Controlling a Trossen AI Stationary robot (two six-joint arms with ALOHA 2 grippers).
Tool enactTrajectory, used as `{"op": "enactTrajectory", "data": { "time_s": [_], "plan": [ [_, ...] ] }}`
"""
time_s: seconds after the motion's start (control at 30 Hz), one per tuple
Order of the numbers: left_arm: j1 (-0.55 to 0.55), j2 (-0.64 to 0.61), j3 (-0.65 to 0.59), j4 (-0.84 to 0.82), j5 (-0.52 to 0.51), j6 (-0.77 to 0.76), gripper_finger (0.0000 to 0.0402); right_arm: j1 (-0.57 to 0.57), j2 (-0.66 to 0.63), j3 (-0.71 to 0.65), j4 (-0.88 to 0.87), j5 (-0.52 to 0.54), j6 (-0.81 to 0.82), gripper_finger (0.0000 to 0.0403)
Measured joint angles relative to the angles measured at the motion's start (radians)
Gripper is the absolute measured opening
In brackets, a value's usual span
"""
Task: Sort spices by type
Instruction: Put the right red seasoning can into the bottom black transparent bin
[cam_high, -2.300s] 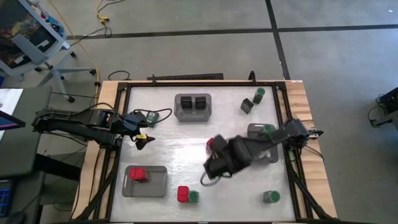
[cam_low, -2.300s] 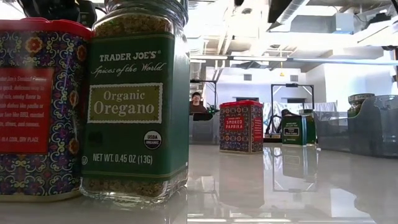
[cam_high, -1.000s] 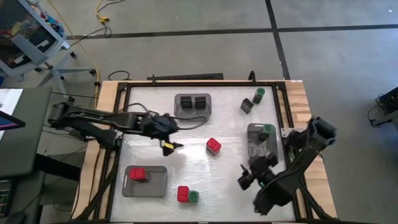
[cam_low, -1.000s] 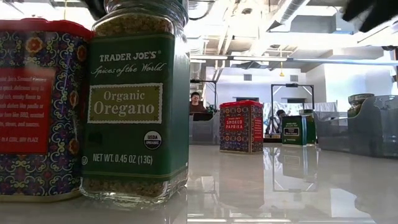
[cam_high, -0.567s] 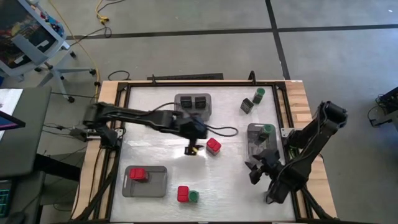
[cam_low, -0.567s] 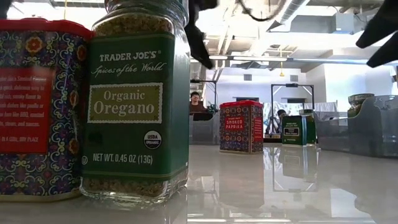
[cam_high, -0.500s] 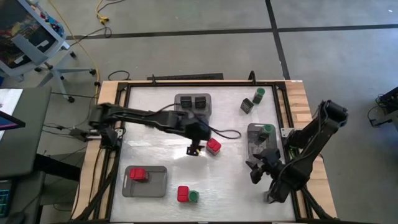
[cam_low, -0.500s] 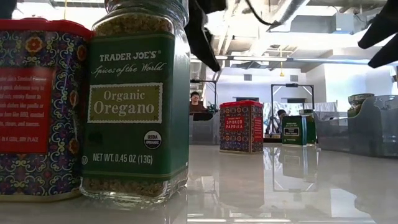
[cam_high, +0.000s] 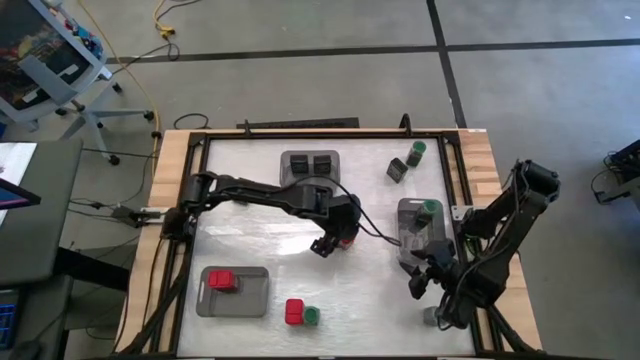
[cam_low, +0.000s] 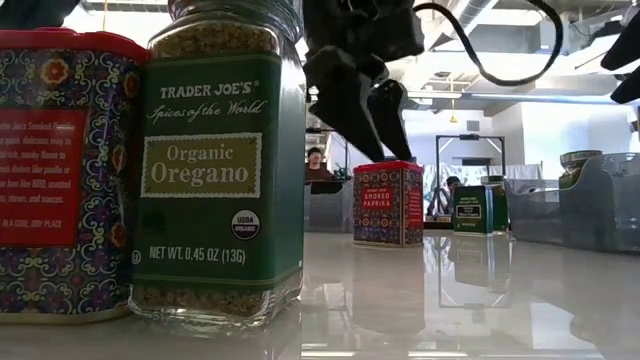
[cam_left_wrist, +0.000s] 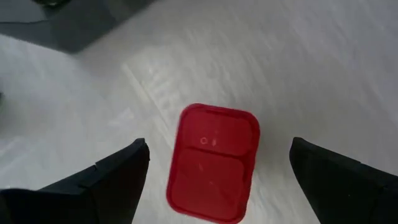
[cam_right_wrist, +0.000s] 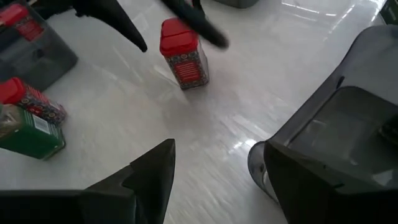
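A red boxy spice (cam_high: 347, 240) stands upright on its base mid-table; its lid (cam_left_wrist: 214, 162) fills the left wrist view. My left gripper (cam_high: 333, 242) hovers just above it, open, one finger either side (cam_left_wrist: 217, 186), touching nothing. In the low view the left gripper (cam_low: 362, 112) hangs over the red box (cam_low: 388, 205). My right gripper (cam_high: 419, 279) waits open near the right tray (cam_high: 412, 245). A red box (cam_high: 294, 312) and a green-lidded jar (cam_high: 312, 316) stand together at the near edge.
The far tray (cam_high: 310, 183) holds two black cubes. The near-left tray (cam_high: 250, 295) holds a red box, and the right tray a green-lidded jar (cam_high: 430, 210). A black cube (cam_high: 397, 171) and a green-lidded jar (cam_high: 416, 152) stand far right. Another jar (cam_high: 432, 316) sits under the right arm.
My left gripper has swept toward the table's right, from left of centre to the red box mid-table, and come down over it, staying open. My right gripper has drawn back toward the right edge. No spice has moved.
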Motion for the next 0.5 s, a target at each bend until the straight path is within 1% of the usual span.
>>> {"op": "enactTrajectory", "data": {
  "time_s": [0.07,0.2,0.5],
  "plan": [
    [0.001,0.004,-0.001,-0.021,0.0,0.036,0.0373,0.0,0.0,0.0,0.001,0.0,0.019,0.0271],
    [0.012,0.003,-0.015,-0.012,0.0,0.097,0.0373,-0.014,0.0,0.0,0.008,0.0,0.046,0.0271],
    [0.028,0.025,-0.018,-0.009,0.012,0.13,0.0373,-0.055,0.0,0.0,0.028,-0.001,0.045,0.0271]
  ]
}}
